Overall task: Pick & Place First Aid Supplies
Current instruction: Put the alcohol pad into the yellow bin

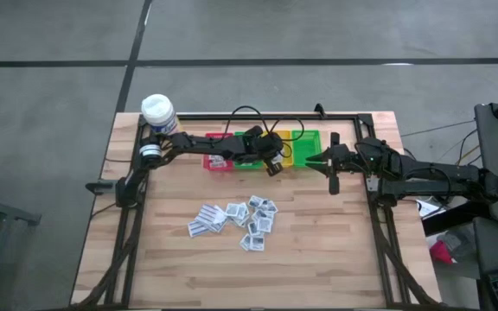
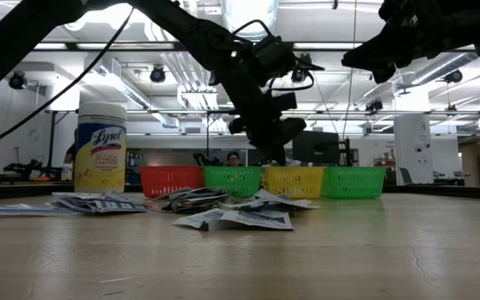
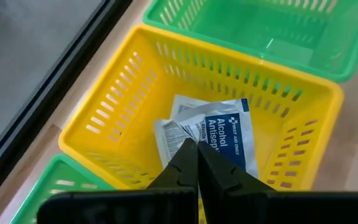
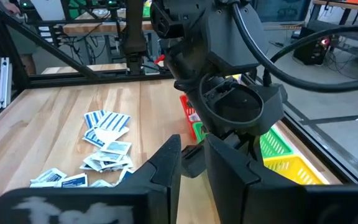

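My left gripper [image 3: 197, 148] hangs over the yellow bin [image 3: 123, 106], shut, with two white sachets at its fingertips: one with blue "Alcohol Antiseptic" print [image 3: 232, 134] and one with grey print [image 3: 168, 140]. In the high view, my left gripper [image 1: 275, 162] is at the bin row [image 1: 284, 149]. A loose pile of first aid sachets [image 1: 236, 218] lies flat on the table's middle. My right gripper [image 4: 191, 171] waits at the right of the bins [image 1: 316, 161], its fingers a little apart with nothing between them. My left gripper comes slanting down from above, its shut fingertips [image 3: 185, 155] meeting at the near edge of the blue-printed sachet [image 3: 219, 146]. The fingers cover the place of contact, so I cannot tell whether they hold this sachet or the grey-printed one. Both sachets sit inside the yellow bin's walls.
Red [image 1: 217, 157], green [image 1: 249, 145], yellow and green [image 1: 308, 142] bins stand in a row at the table's far edge. A white-capped yellow wipes bottle [image 1: 158, 111] stands at the far left corner. Bare wood lies near the front edge [image 1: 258, 276].
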Available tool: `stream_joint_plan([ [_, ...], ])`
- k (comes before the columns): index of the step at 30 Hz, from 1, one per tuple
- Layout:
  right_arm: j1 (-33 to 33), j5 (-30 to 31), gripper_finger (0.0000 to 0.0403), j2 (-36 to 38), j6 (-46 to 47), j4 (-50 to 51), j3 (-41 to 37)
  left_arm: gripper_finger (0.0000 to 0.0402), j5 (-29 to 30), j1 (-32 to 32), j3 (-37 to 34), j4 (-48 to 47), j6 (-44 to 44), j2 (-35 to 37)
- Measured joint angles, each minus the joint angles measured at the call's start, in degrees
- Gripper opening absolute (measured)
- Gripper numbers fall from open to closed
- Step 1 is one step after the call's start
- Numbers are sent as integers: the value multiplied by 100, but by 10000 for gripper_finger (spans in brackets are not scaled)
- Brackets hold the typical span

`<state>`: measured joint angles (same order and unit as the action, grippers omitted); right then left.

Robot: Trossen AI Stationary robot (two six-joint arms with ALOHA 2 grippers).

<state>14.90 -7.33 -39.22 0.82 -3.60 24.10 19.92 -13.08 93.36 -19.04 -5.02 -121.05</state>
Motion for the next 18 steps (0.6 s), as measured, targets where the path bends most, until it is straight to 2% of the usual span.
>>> stream_joint_plan([
  [12,0,-2,83,2,25,-2,0,3,-164,-11,-33,1,-12,0],
  [18,0,-4,86,2,28,-3,0,49,-176,-11,-108,12,-118,0],
])
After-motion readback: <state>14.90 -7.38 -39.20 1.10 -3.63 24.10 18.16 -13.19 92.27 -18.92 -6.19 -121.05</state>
